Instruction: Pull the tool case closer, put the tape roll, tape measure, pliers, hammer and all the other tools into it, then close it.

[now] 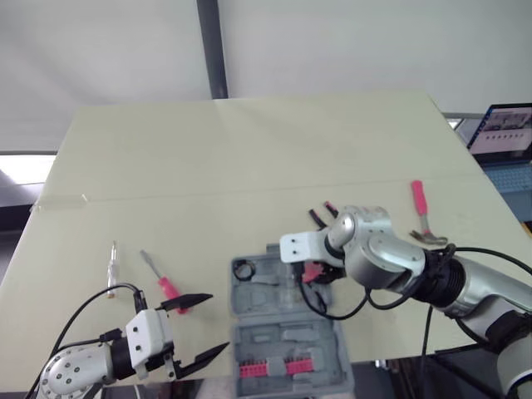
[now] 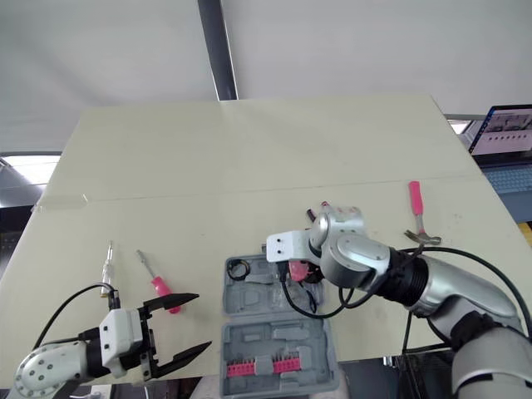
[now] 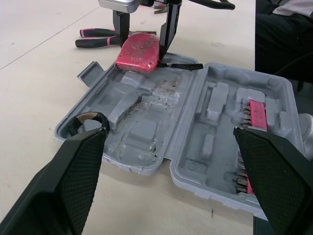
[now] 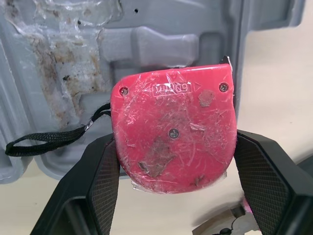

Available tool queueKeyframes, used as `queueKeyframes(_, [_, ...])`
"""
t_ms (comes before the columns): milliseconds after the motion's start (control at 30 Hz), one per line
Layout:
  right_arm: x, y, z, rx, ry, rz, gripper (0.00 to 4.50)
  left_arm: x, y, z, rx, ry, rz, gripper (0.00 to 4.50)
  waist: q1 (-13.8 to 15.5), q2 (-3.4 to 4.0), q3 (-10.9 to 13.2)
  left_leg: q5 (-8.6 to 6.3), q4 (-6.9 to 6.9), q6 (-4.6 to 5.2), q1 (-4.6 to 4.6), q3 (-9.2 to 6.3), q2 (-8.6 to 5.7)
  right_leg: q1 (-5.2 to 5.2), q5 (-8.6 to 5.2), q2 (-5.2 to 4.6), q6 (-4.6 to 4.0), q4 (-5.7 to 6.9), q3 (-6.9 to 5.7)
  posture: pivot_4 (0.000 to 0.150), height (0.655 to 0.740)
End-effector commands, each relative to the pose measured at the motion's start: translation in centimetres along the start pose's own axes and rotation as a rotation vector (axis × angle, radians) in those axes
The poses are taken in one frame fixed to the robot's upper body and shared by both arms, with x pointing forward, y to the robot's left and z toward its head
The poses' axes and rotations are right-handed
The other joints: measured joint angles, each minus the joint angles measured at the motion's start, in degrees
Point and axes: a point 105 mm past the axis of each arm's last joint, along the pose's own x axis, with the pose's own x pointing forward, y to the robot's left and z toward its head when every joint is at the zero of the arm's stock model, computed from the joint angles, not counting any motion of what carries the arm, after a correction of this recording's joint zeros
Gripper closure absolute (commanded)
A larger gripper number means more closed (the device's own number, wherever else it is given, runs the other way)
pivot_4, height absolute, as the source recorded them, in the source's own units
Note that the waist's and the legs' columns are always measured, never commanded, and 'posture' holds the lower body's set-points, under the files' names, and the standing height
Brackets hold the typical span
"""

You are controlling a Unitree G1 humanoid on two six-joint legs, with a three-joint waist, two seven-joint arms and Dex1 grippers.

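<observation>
- Grey plastic case lies open, its rim just beneath the right tool, which clamps the red tape measure. I would carry it inward over a moulded recess before lowering it flat.
- Its black strap trails beside that tool. It should be tucked inside the rim, or the lid may catch it.
- Left tool, spread wide and empty, hangs beside the case.
- Cream desk looks matte and level; a laptop sits well beyond the right tool.

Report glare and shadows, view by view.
Right wrist view: tape measure, crinkled surface glinting. Left wrist view: soft shadow under the case rim. Left eye view: table evenly lit, laptop screen glowing.
</observation>
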Motion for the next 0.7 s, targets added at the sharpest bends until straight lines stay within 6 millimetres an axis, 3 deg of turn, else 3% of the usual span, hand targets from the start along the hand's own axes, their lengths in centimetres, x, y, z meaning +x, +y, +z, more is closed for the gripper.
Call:
queueKeyframes(33, [-0.3,-0.5,0.4,-0.023,-0.005,-0.033,1.53,0.3,-0.3,0.8,0.024,-0.027,-0.009,0.0,0.0,0.0,0.0,0.0,0.0,0.0,0.0,0.0,0.0,0.0,0.0,0.0,0.0,0.0,0.0,0.15,0.74])
queueKeyframes(300, [-0.1,-0.5,0.4,-0.034,-0.001,-0.035,1.53,0.2,-0.5,0.8,0.021,-0.026,-0.01,0.0,-0.1,0.0,0.0,0.0,0.0,0.0,0.0,0.01,0.0,-0.01,0.0,0.0,0.0,0.0,0.0,0.15,0.74])
queueKeyframes(367, [-0.1,-0.5,0.5,-0.039,-0.003,-0.032,0.47,0.3,-0.6,0.8,0.02,-0.026,-0.011,0.0,-0.1,0.0,0.0,0.0,0.0,0.0,0.0,0.01,0.0,-0.01,0.0,0.0,0.0,0.0,0.0,0.15,0.74])
queueKeyframes(433, [0.0,-0.5,0.6,-0.042,-0.005,-0.032,0.04,0.3,-0.6,0.8,0.018,-0.027,-0.012,0.0,-0.1,0.0,0.0,0.0,0.0,0.0,0.0,0.01,0.0,-0.01,0.0,0.0,0.0,0.0,0.0,0.15,0.74])
queueKeyframes(567, [-0.5,-0.5,0.8,-0.05,-0.018,-0.036,0.04,0.5,-0.7,0.8,0.017,-0.03,-0.015,0.0,-0.1,0.0,0.0,0.0,0.0,0.0,0.0,0.01,0.0,-0.01,0.0,0.0,0.0,0.0,0.0,0.15,0.74])
queueKeyframes(700, [-2.9,-1.0,0.1,-0.033,-0.046,-0.069,0.04,0.5,-0.9,0.8,0.023,-0.031,-0.016,0.0,0.0,0.01,0.0,0.0,0.0,0.0,0.0,0.0,0.0,-0.01,0.0,0.0,0.0,-0.01,0.0,0.15,0.74])
